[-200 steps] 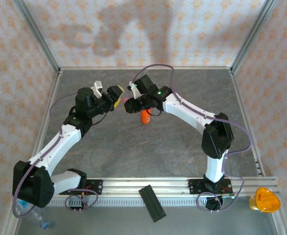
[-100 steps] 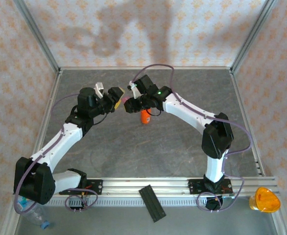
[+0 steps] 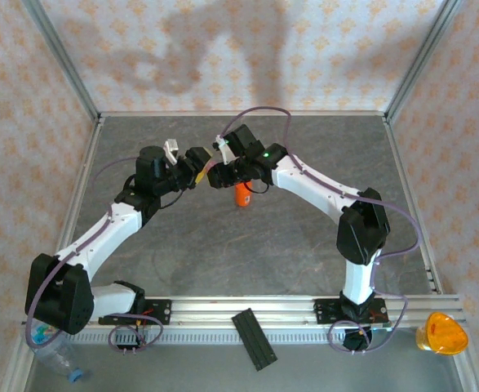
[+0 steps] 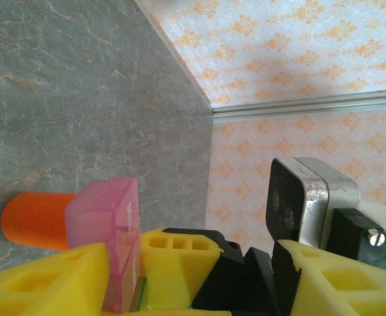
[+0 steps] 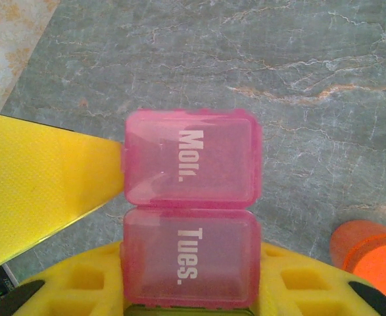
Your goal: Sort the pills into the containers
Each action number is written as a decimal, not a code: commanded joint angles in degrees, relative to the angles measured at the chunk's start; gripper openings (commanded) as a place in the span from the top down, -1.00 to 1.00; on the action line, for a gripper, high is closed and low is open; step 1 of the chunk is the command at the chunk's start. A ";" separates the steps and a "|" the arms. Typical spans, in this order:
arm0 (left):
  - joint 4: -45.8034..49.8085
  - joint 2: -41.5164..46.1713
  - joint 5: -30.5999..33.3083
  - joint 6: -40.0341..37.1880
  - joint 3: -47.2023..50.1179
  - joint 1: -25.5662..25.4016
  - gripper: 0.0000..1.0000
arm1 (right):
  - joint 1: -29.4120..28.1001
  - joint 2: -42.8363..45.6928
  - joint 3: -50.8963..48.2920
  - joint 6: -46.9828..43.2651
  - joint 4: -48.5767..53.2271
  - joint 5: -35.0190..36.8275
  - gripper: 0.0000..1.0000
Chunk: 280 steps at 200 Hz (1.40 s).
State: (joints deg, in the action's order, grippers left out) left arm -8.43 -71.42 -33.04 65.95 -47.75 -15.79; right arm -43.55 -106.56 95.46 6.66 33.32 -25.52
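Note:
The containers (image 5: 190, 214) are joined translucent pink boxes marked "Mon." and "Tues.", lids closed, with a green box edge below them. My right gripper (image 5: 189, 293) is shut on the "Tues." box and holds the set above the table. In the top view the right gripper (image 3: 216, 175) meets my left gripper (image 3: 197, 160) at mid-table. The left gripper (image 4: 189, 270) is open. One of its yellow fingers (image 5: 45, 187) touches the "Mon." box's side. In the left wrist view the containers (image 4: 107, 224) stand beside that finger. The pills are hidden.
An orange capped bottle (image 3: 242, 195) lies on the grey table just below the right gripper, also the bottle (image 5: 370, 253). A black strip (image 3: 254, 339) lies on the near rail, an orange lid (image 3: 441, 333) at the bottom right, and a clear bottle (image 3: 53, 355) at the bottom left.
My left gripper has moved right, up to the containers held by the right gripper. The right arm has stayed still.

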 commanded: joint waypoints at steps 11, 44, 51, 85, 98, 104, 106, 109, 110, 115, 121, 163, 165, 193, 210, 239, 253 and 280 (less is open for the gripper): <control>-2.22 -0.25 1.39 -0.35 -0.50 -0.47 -0.30 | 0.04 1.58 0.08 0.46 -1.52 0.25 0.99; -2.78 -0.90 1.32 -0.15 -1.50 -0.58 -0.30 | 0.04 1.52 -0.27 0.53 -1.68 0.14 0.99; -2.78 -1.04 1.40 -0.05 -1.72 -0.60 -0.30 | 0.04 1.58 -0.44 0.61 -1.77 0.16 0.99; -3.09 -1.79 1.31 0.23 -3.16 -1.34 -0.30 | 0.04 1.71 -1.04 0.76 -2.04 0.12 0.99; -3.29 -1.90 1.31 0.45 -3.69 -1.82 -0.30 | 0.05 1.74 -1.15 0.79 -2.03 0.17 0.99; -3.52 -2.05 1.37 0.52 -3.88 -1.99 -0.30 | 0.04 1.67 -1.20 0.80 -2.03 0.18 0.99; -3.57 -2.06 1.35 0.63 -3.99 -2.03 -0.30 | 0.04 1.70 -1.23 0.79 -2.03 0.18 0.99; -3.61 -2.05 1.39 0.71 -4.13 -2.09 -0.30 | 0.04 1.71 -1.33 0.86 -2.03 0.20 0.98; -3.61 -2.05 1.39 0.73 -4.16 -2.12 -0.30 | 0.04 1.71 -1.33 0.84 -2.03 0.20 0.99; -3.76 -2.00 1.44 0.82 -4.42 -2.21 -0.30 | 0.04 1.70 -1.39 0.90 -2.11 0.21 0.99; -3.84 -1.99 1.44 0.93 -4.81 -2.38 -0.30 | 0.04 1.62 -1.46 0.83 -2.11 0.13 0.99; -4.68 -1.78 0.97 1.99 -7.02 -2.83 -0.30 | 0.04 1.45 -2.32 1.21 -2.55 0.15 1.00; -4.83 -1.79 0.92 2.10 -7.08 -2.84 -0.30 | 0.04 1.43 -2.46 1.20 -2.56 0.23 1.00; -1.25 -0.56 3.17 0.54 -8.71 -2.83 -0.30 | 0.09 1.69 -3.45 1.24 -2.98 0.63 1.00; 4.38 0.71 6.45 -3.05 -9.77 -2.13 -0.36 | 0.02 2.14 -4.32 1.34 -3.09 0.63 1.00; 10.46 3.03 10.76 -6.62 -8.51 2.74 -0.50 | 0.00 2.76 -5.67 1.23 -2.91 -0.30 1.00; 11.59 3.38 10.42 -7.67 -7.19 6.22 -0.55 | -0.66 2.58 -5.89 0.73 -2.55 -0.70 0.99; 14.78 3.93 9.66 -11.72 -5.37 11.29 -0.63 | -3.79 0.77 -5.07 -3.25 0.63 -0.12 0.96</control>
State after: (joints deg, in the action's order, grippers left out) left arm 1.45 -68.42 -24.93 59.61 -54.57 -7.68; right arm -44.38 -105.62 89.80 7.09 30.83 -25.50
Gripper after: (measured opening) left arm 0.800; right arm 0.375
